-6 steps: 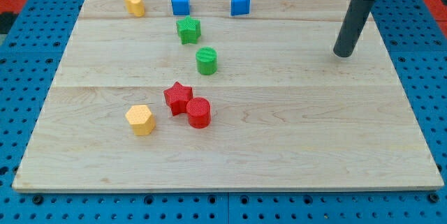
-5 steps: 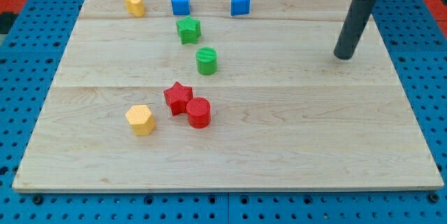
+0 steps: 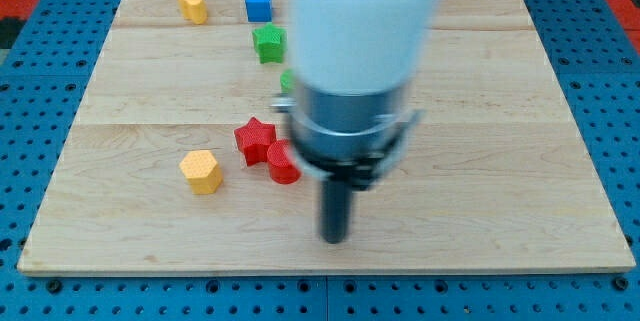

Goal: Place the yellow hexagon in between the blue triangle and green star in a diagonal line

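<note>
The yellow hexagon (image 3: 201,171) lies at the board's lower left. The green star (image 3: 267,43) sits near the top, left of the arm. The blue triangle is hidden behind the arm. My tip (image 3: 334,237) is near the view's bottom centre, right of and below the red cylinder (image 3: 281,164) and well right of the yellow hexagon, touching no block. The arm's blurred white and grey body covers the board's middle.
A red star (image 3: 254,140) touches the red cylinder. A blue cube (image 3: 258,4) and another yellow block (image 3: 192,5) sit along the top edge. A sliver of a green cylinder (image 3: 287,82) shows at the arm's left edge.
My tip has swept from the board's upper right down to the bottom centre, and the arm now covers the blue triangle and most of the green cylinder. No block has moved.
</note>
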Motion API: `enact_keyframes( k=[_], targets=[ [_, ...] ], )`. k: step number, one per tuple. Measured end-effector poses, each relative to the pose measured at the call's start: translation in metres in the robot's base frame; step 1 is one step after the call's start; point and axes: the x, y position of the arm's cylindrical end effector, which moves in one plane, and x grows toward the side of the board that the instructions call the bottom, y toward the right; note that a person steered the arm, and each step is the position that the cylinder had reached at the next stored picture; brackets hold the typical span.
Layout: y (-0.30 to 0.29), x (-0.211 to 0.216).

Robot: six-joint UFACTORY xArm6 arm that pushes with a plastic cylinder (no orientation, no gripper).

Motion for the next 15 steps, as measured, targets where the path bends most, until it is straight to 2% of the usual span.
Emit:
enact_keyframes(
  k=[2, 4, 5, 6, 7, 8, 11, 12, 14, 15],
  targets=[
    [-0.117, -0.08],
    [-0.186, -0.057],
    [-0.216, -0.106],
    [-0.212, -0.132],
    [-0.184, -0.113],
    [-0.169, -0.131],
    [-0.067, -0.17],
    [-0.028, -0.17],
    [0.021, -0.209],
    [0.066, -0.184]
  ],
)
